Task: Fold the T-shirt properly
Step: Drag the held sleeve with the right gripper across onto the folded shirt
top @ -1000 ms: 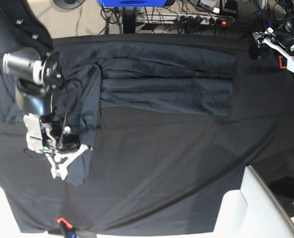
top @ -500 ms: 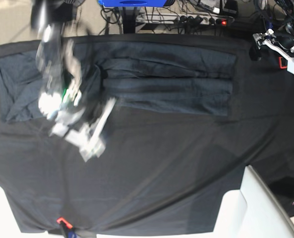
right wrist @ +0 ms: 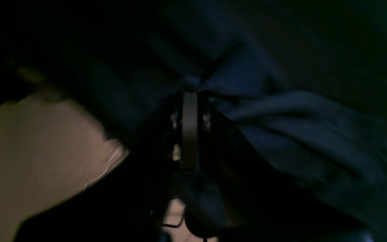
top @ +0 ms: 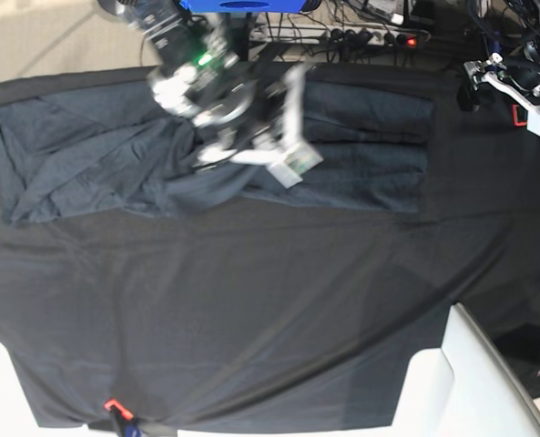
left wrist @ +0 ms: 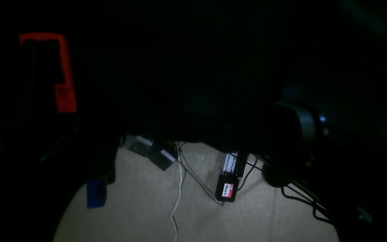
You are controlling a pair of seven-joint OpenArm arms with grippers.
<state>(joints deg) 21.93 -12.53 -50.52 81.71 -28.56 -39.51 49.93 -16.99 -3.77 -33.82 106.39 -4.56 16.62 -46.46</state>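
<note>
Two arms in base view. Right gripper (top: 288, 150), blurred, sits over mid T-shirt (top: 87, 164), jaws clamped on a bunched fold (right wrist: 193, 84) of it. Shirt lies across far side of black table cloth (top: 270, 309). Left gripper (top: 524, 100) parked at far corner, jaws wide, holding nothing.

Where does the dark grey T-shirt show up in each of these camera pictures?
Base view: the dark charcoal-grey knit T-shirt spreads across the upper left and centre of the black table cloth.
Right wrist view: its bunched fabric fills the centre and right, pinched in the shut right gripper.
Left wrist view: too dark to tell.
Shared landmark: the right gripper, which is also in the base view.
</note>
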